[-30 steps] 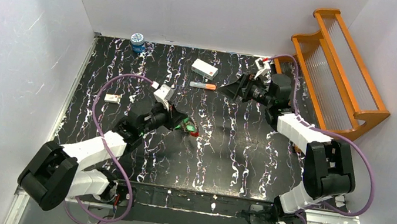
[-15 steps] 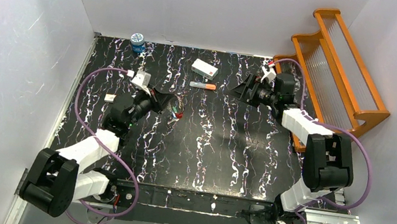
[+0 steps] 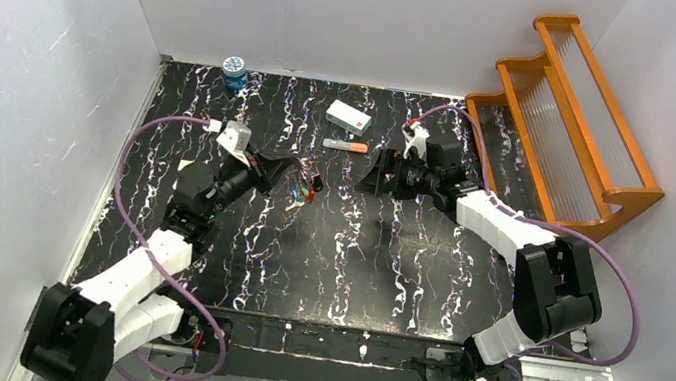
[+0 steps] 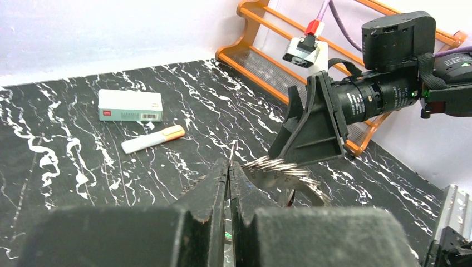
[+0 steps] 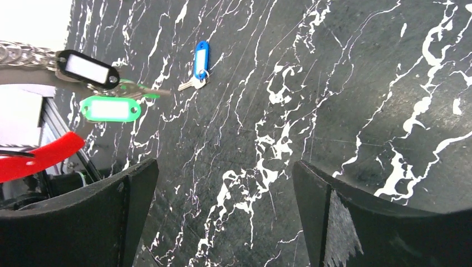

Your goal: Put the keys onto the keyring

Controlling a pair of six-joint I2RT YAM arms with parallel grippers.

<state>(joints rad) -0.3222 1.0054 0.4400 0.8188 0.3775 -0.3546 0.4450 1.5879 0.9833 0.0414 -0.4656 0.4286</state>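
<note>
The left gripper (image 4: 229, 164), clamped tight on the keyring (image 4: 281, 167), holds it aloft, while the blue key (image 5: 198, 65) lies on the table (image 5: 356, 83) straight ahead of the wide-open, empty right gripper (image 5: 222, 172), lengthwise along its reach

No text is coming through legibly in any view. The white box (image 4: 130, 105) lying on the bench (image 4: 55, 167) is showing a small red mark and a dark barcode-like strip on its side, both too small to read, and the black cylinder (image 4: 370, 100) on the right arm's wrist is carrying rows of white lettering that is blurring past reading. The black tag (image 5: 88, 68), green tag (image 5: 109, 108) and blue tag (image 5: 200, 56) are each showing a white label insert with no writing discernible.
</note>
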